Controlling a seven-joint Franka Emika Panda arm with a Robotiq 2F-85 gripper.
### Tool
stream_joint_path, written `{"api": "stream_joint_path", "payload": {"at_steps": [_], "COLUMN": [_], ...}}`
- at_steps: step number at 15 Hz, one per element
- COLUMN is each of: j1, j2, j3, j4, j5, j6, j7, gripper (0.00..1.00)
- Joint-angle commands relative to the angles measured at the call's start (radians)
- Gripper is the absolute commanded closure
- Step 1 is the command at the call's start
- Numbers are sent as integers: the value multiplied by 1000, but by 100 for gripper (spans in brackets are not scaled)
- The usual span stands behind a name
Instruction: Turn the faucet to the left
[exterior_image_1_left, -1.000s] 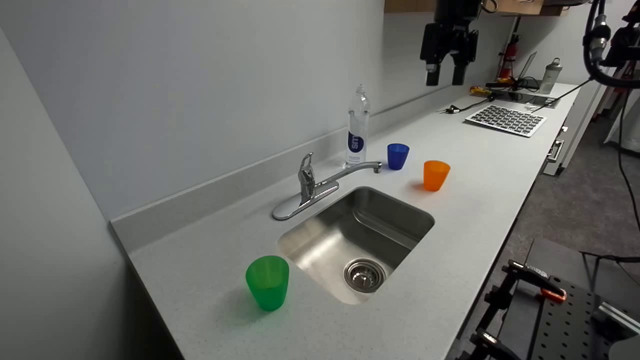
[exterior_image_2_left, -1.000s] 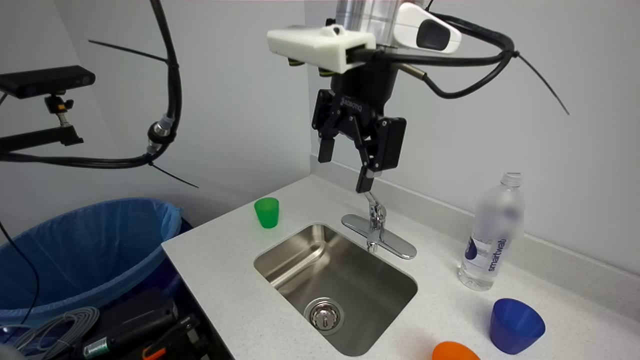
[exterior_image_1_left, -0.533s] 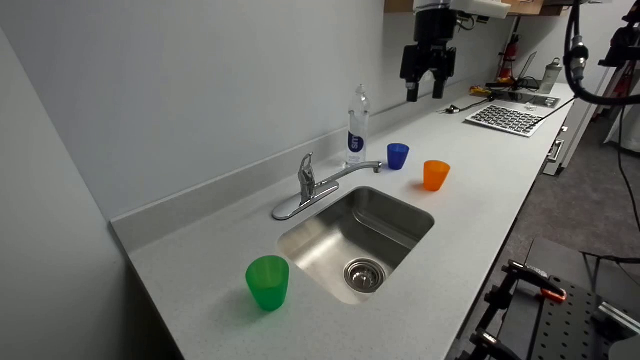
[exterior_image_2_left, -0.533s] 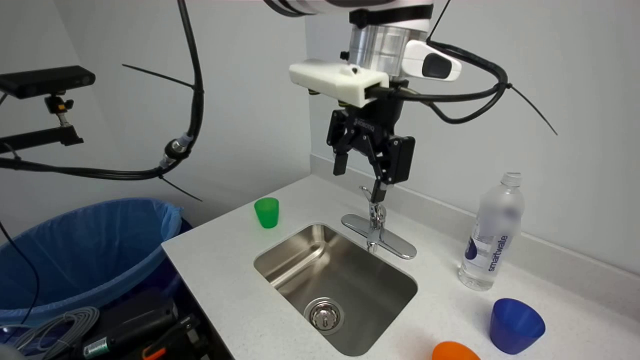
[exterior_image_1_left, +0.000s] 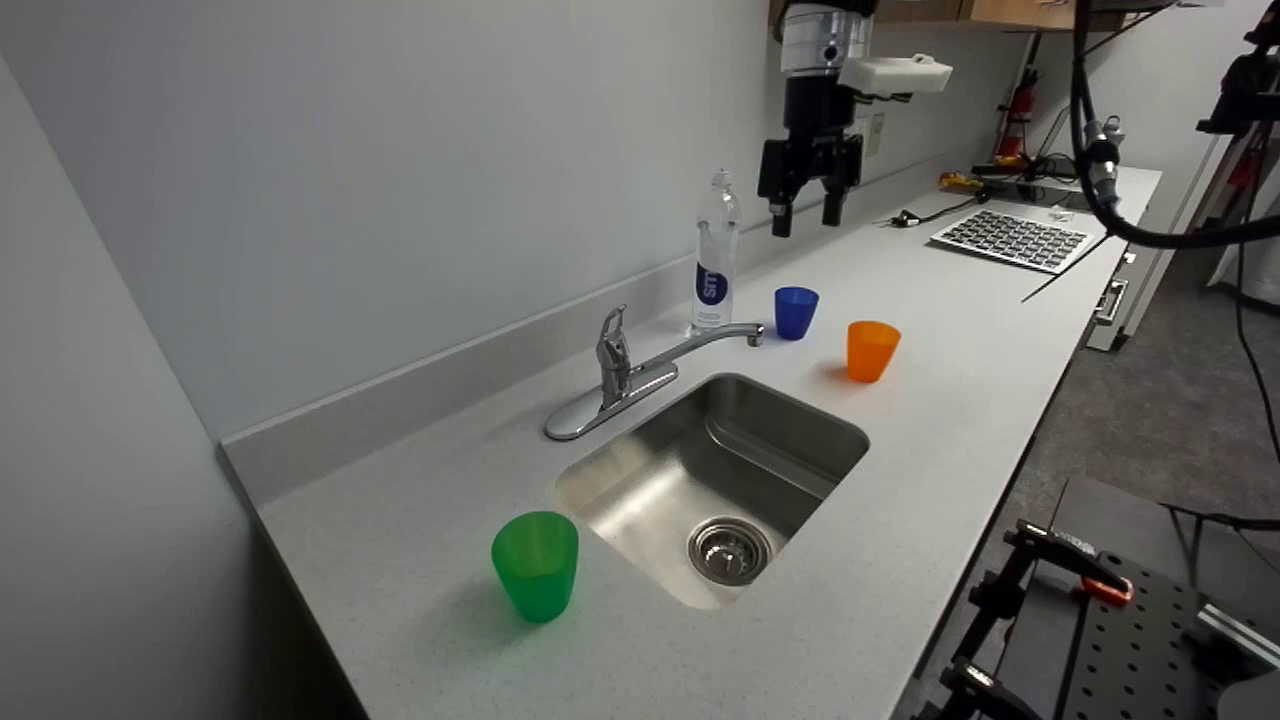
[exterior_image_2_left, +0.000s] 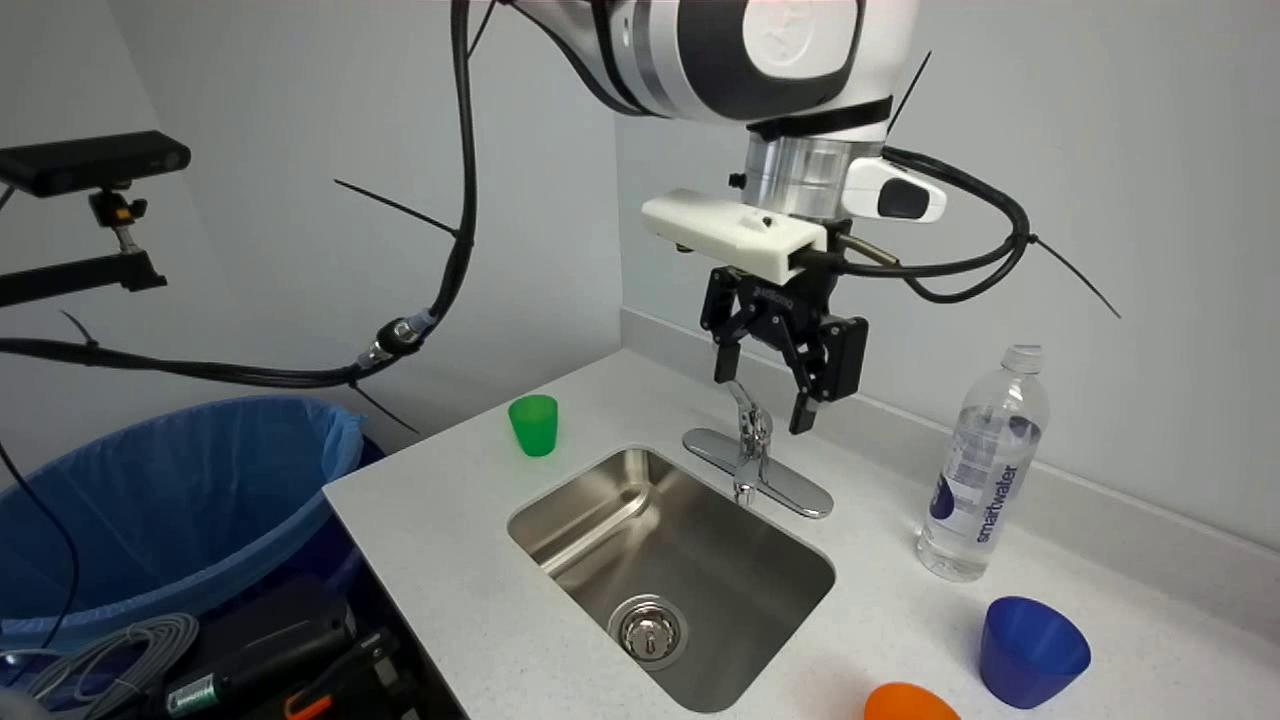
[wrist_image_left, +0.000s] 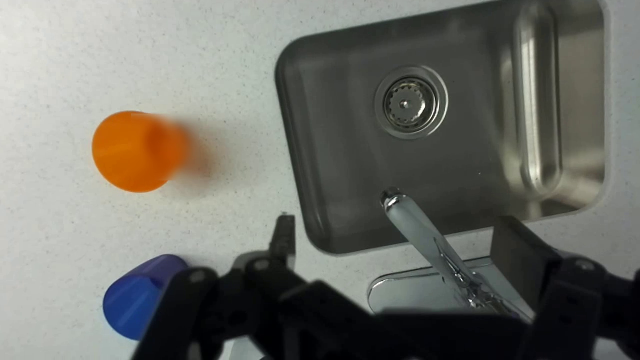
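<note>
The chrome faucet stands at the back edge of the sink, on its flat base plate. It also shows in an exterior view, with its lever handle pointing up. In the wrist view, its spout reaches out over the sink, and the gripper hides part of the handle and plate. My gripper is open and empty, pointing down, above the counter. In an exterior view, the gripper overlaps the handle's top in the picture, with no contact visible. In the wrist view, the spout lies between the spread fingers, below them.
A clear bottle stands by the wall beside the faucet. A blue cup and an orange cup stand near it. A green cup is at the sink's other side. The steel sink lies in front of the faucet.
My gripper has moved steadily down, toward the left in an exterior view and toward the right in an exterior view. It stays open. The faucet, bottle and cups have not moved.
</note>
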Motion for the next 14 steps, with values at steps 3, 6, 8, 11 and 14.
{"api": "stream_joint_path", "payload": {"at_steps": [3,6,8,11,14], "j1": [-23,-12,-10,4,-11], "j2": [108,150,176,209,211], "j3": [18,23,25,35,47], "j4": [95,89,93,70,66], "j5": [-12,-36,-51,-95,-81], "j6": [22,62,78,120,102], "j7": [16,44,61,110,86], "gripper": [0,0,0,0,0]}}
